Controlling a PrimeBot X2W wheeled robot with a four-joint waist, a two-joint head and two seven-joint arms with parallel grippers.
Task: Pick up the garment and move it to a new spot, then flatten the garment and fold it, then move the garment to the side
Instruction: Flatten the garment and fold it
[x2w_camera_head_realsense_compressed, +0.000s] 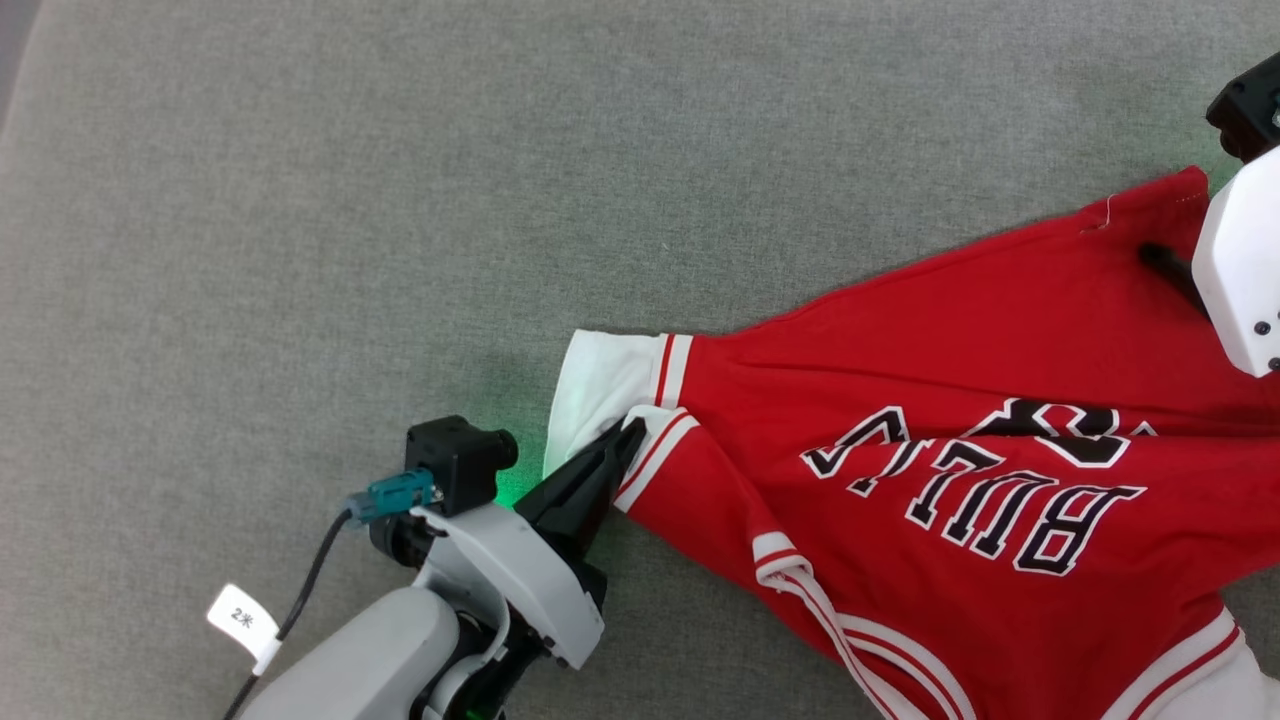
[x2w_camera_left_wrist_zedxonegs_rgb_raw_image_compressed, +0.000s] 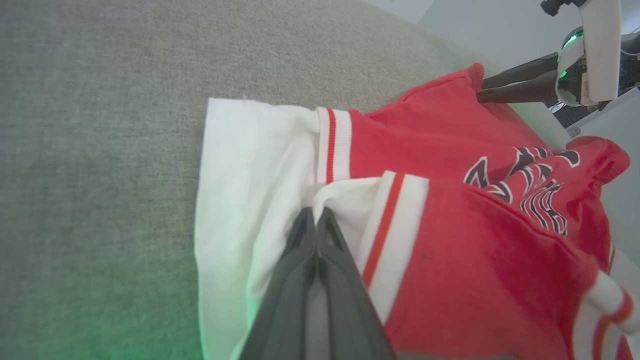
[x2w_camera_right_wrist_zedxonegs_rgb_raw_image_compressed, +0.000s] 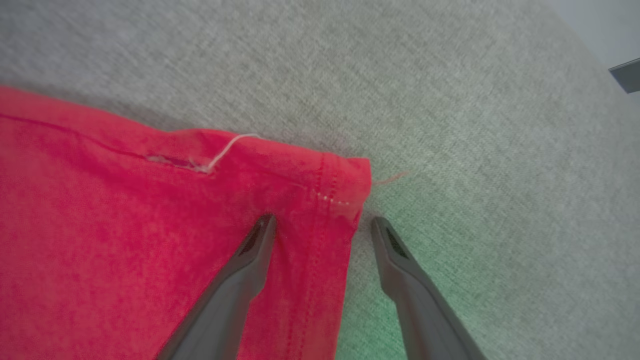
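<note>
Head view, left side first: we see the left end effector clamped tight on a fold of the white sleeve. The garment lies spread across the grey tabletop, lettering up. Far right, the right end effector gapes wide, straddling the red hem corner.

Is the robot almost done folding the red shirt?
Not yet. The T-shirt lies spread out, lettering up, but wrinkled. Right now the left fingers pinch a white sleeve, and the right fingers stand open around a red hem corner. Flattening, folding and moving it aside are left.
</note>
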